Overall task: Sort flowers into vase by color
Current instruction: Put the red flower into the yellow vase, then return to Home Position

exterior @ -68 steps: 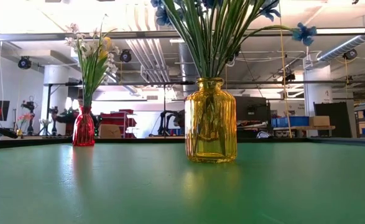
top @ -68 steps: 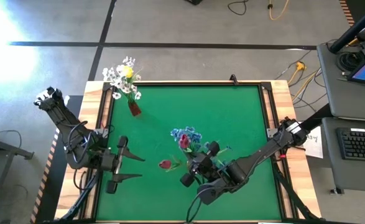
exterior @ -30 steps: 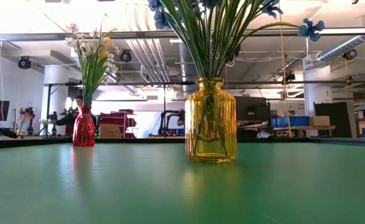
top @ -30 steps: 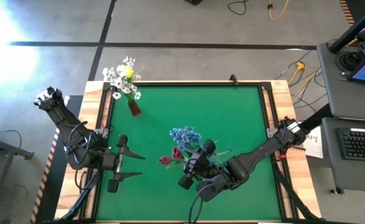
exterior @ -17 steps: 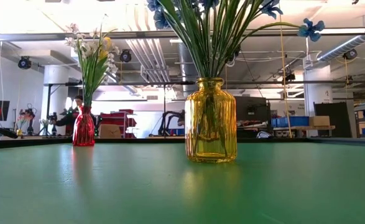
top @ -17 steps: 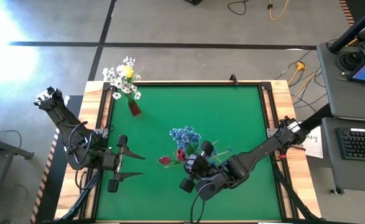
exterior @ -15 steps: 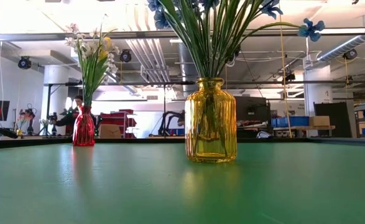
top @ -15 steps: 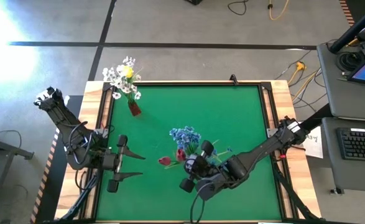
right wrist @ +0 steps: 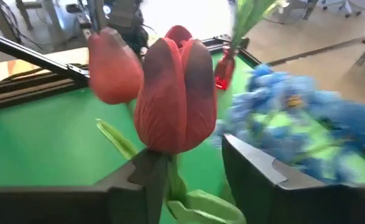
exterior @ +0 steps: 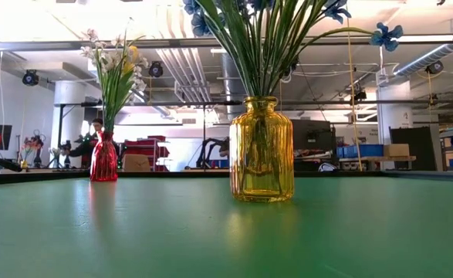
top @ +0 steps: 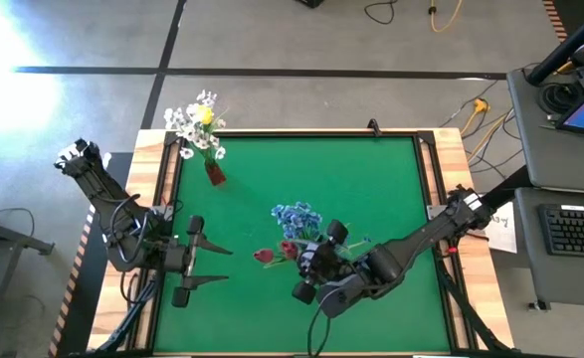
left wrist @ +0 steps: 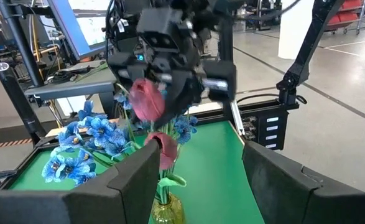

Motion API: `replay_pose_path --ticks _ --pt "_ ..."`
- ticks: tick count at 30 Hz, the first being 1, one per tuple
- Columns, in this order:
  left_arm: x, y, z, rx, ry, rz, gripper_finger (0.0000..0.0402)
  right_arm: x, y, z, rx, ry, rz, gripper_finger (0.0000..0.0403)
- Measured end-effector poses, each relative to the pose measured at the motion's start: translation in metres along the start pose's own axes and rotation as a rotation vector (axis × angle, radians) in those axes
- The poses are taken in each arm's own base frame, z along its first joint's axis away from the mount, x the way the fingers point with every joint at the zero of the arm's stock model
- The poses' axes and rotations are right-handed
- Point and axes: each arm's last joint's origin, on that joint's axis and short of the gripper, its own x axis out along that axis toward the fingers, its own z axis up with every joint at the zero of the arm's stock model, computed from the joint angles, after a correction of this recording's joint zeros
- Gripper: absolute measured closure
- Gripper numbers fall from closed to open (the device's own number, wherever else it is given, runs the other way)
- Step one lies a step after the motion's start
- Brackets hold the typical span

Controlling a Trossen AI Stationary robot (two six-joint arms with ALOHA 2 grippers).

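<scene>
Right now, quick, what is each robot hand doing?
Left hand: open, empty, waiting at the table's left side.
Right hand: open around a red tulip stem over the yellow vase; a grip cannot be told.

I see a green bench top [top: 371,189] framed in pale wood. My near vase [exterior: 261,150] is amber-yellow ribbed glass, carrying green stems and blue clustered blooms [top: 295,216]. Two red-pink tulips [right wrist: 175,96] show deep red petals with darker shading. The far vase [exterior: 103,157] is red glass, holding white blossom sprays [top: 184,123] and a yellow tulip [top: 206,116]. Both arms and their fingers [left wrist: 138,180] are dark.
</scene>
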Motion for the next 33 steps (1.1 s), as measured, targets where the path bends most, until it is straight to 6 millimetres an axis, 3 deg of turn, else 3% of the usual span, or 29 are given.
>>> replay_pose_path --ticks 7,15,24,33 --pt "-0.012 0.012 0.011 0.004 -0.018 0.029 0.0187 -0.022 -0.015 0.023 -0.051 0.080 0.016 0.0215" --pt "-0.040 0.038 0.025 -0.040 -0.093 0.054 0.0187 -0.037 -0.020 0.047 -0.111 0.067 0.112 0.0202" --pt "-0.049 0.047 0.023 -0.060 -0.099 0.053 0.0187 -0.029 -0.025 0.036 -0.085 0.136 0.068 0.0194" --pt "-0.044 0.042 0.021 -0.045 -0.083 0.052 0.0187 -0.028 -0.025 0.033 -0.048 0.196 0.116 0.0123"
